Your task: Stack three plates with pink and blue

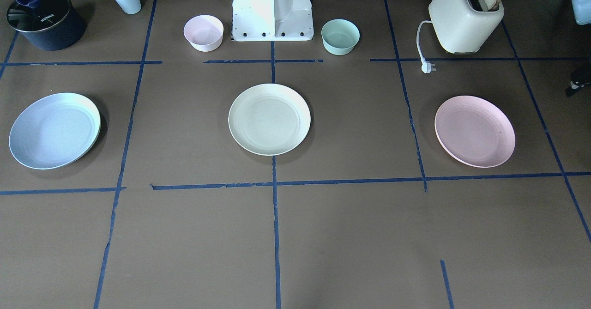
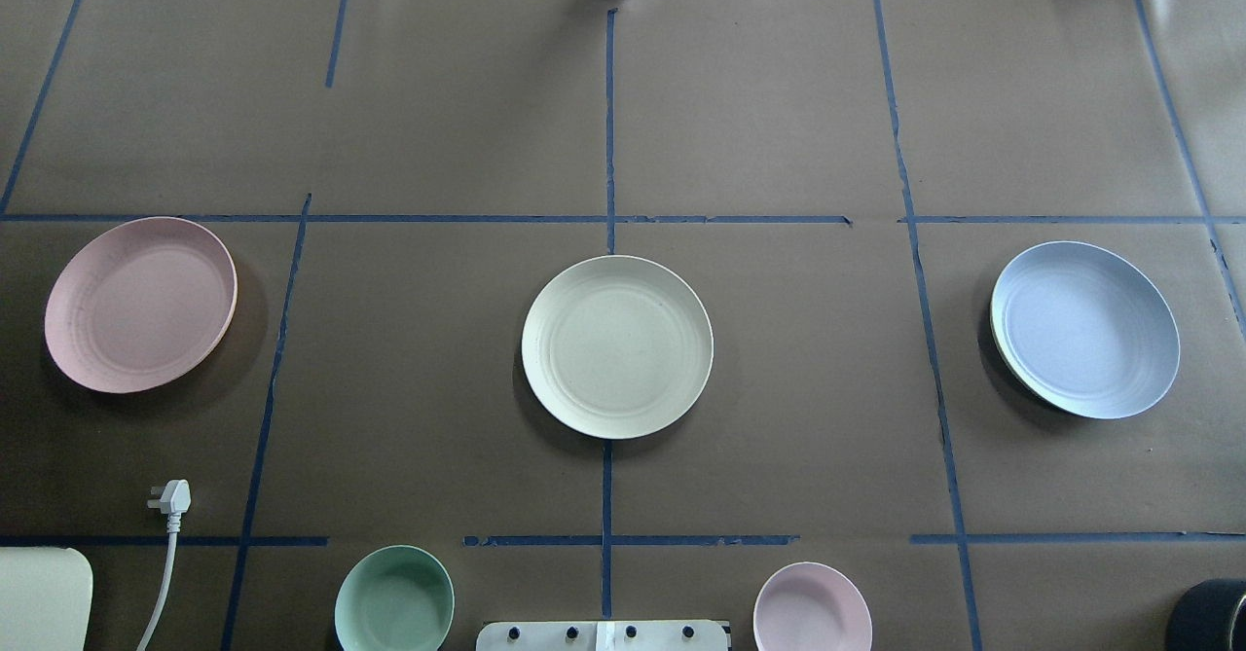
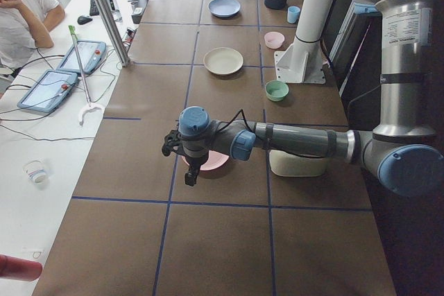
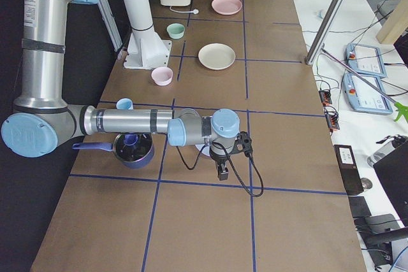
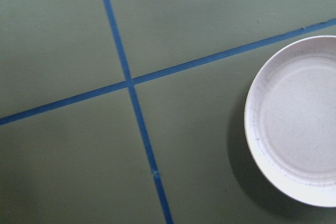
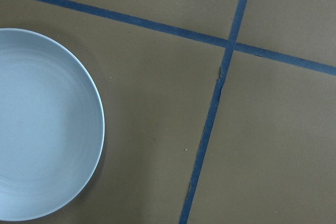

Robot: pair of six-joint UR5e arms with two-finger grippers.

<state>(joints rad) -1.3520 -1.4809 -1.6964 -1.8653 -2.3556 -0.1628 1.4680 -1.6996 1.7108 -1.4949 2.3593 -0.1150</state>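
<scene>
On brown tabletop (image 2: 779,96), finds cream plate (image 2: 617,346), pink plate (image 2: 140,304), blue plate (image 2: 1084,329) well apart, unstacked; cannot tell left pincer (image 3: 190,175) or right pincer (image 4: 222,172) spread.

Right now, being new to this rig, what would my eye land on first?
Three plates lie apart in a row: the pink plate at the robot's left, the cream plate centred, the blue plate at its right. The left arm reaches out by the pink one, the right arm by the blue.

Wide table (image 2: 409,340) gaps between plates (image 2: 617,346)
</scene>
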